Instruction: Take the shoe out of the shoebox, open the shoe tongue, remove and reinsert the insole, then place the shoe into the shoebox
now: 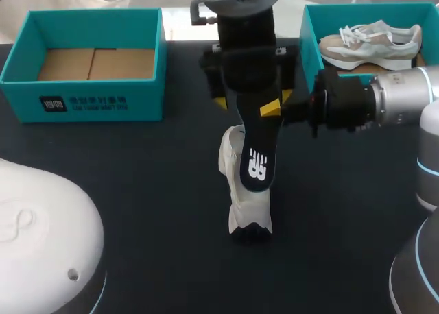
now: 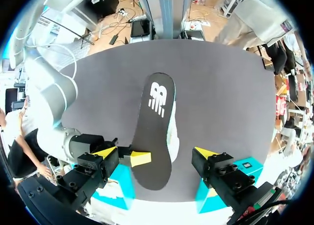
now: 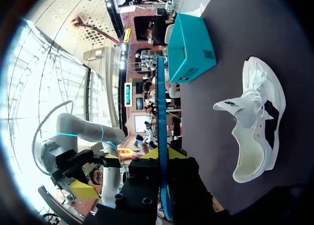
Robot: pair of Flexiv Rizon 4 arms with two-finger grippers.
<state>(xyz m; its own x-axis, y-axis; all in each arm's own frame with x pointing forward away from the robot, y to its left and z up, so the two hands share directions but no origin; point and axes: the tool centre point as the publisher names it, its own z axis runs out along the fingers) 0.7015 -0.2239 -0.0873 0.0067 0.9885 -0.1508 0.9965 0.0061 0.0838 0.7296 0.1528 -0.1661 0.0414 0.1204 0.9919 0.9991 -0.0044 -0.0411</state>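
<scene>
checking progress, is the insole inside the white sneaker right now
No, the black insole is clamped in the right gripper, held up outside the white sneaker.

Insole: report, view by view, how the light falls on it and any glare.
Head view: the insole is matte black, no glare, white logo plain; the shoe under it glows bright. Left wrist view: evenly lit, no visible shadow on the dark table. Right wrist view: edge-on in the right gripper, only a thin teal strip shows.
</scene>
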